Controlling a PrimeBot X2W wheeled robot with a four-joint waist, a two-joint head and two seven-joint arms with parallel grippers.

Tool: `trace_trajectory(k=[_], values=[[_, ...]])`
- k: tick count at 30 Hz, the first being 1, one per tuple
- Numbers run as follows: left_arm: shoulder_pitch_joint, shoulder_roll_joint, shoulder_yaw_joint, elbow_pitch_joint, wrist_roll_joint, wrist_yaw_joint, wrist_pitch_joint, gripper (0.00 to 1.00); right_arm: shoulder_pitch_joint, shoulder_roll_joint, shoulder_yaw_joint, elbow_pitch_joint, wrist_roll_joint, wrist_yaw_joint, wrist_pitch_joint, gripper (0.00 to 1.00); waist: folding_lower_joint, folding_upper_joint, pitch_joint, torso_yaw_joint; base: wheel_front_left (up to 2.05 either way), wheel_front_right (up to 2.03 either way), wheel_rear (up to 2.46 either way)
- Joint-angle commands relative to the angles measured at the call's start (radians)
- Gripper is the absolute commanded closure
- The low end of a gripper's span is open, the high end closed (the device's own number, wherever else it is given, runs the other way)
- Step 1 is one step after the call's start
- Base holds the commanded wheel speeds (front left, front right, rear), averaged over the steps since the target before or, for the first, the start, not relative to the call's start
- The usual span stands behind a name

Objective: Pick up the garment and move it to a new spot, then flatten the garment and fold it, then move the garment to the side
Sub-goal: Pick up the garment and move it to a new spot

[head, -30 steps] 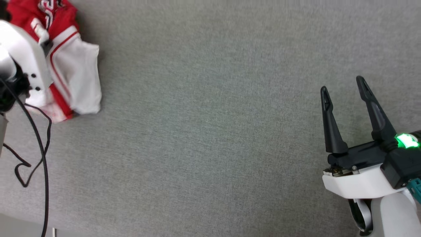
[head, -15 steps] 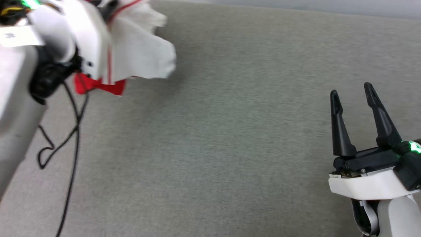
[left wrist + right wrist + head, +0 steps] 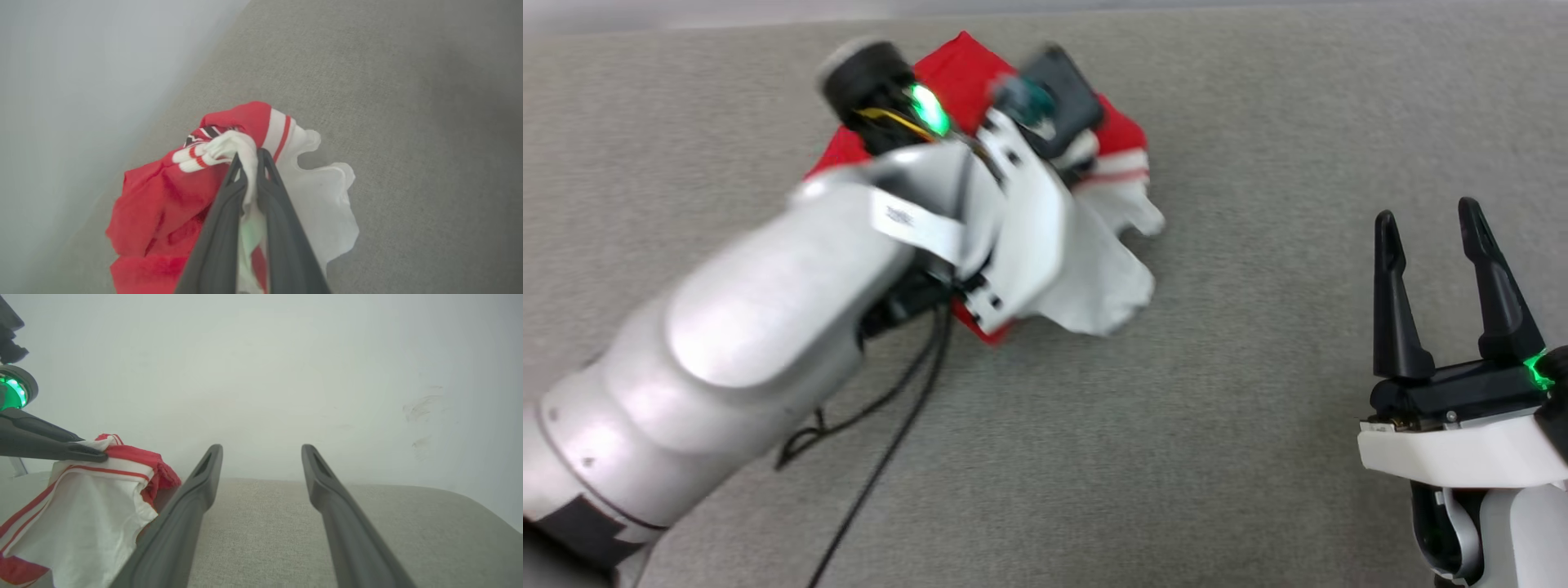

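Observation:
The garment [image 3: 1107, 273], a bunched red jersey with white sleeves and red-and-white stripe trim, hangs from my left gripper [image 3: 250, 157] over the middle of the grey surface. In the left wrist view both dark fingers are shut on a white fold of the garment [image 3: 163, 204], and a strip of black lettering peeks out near the trim. The pale left forearm [image 3: 768, 310] hides much of the cloth in the head view. My right gripper [image 3: 1425, 212] stands open at the lower right, apart from the cloth. In the right wrist view the garment [image 3: 81, 506] lies left of the right gripper [image 3: 261, 451].
A grey fabric-covered surface [image 3: 1176, 457] spreads all around, bounded by a pale wall [image 3: 286, 375] at its far edge. A black cable [image 3: 882, 457] dangles from the left arm down to the surface.
The head view has shifted. My left arm has swung the gripped garment from the far left to the middle of the surface. The right gripper remains open but has risen and turned a little.

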Motion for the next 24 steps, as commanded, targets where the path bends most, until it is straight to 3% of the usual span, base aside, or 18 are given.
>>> trace_trajectory(k=[1,7,17,18,19,20,24], values=[[-0.021,-0.007,-0.024,-0.002,-0.007,0.003,-0.010,1.00,-0.015,0.003,-0.002,-0.005,0.005,-0.001,-0.003,0.00,0.0000,0.0000,0.022,-0.029,0.00,0.00,0.00],[-0.042,-0.034,-0.136,0.061,-0.064,0.003,-0.043,1.00,-0.028,0.004,-0.003,-0.005,0.017,-0.001,-0.003,0.00,0.0000,0.0000,0.059,-0.062,0.00,0.00,0.00],[0.017,-0.006,-0.247,0.305,-0.087,0.003,-0.110,1.00,-0.047,0.003,0.003,0.010,0.021,-0.001,-0.003,0.00,0.0000,0.0000,0.085,-0.088,0.00,0.00,0.00],[0.023,-0.009,-0.250,0.325,-0.092,0.003,-0.124,0.95,-0.045,0.003,0.002,0.013,0.019,-0.001,-0.003,0.00,0.0000,0.0000,0.082,-0.087,0.00,0.00,0.00],[0.028,-0.013,-0.253,0.340,-0.089,0.003,-0.142,0.61,-0.042,0.003,-0.001,0.015,0.017,-0.001,-0.003,0.00,0.0000,0.0000,0.078,-0.084,0.00,0.00,0.00],[0.033,-0.018,-0.255,0.355,-0.088,0.003,-0.163,0.00,-0.038,0.003,-0.004,0.018,0.014,-0.001,-0.003,0.00,0.0000,0.0000,0.071,-0.080,0.00,0.00,0.00],[0.049,-0.045,-0.210,0.388,-0.111,0.010,-0.311,0.00,-0.013,0.003,0.005,0.031,0.002,-0.001,-0.003,0.00,0.0000,0.0000,0.023,-0.067,0.00,0.00,0.00]])
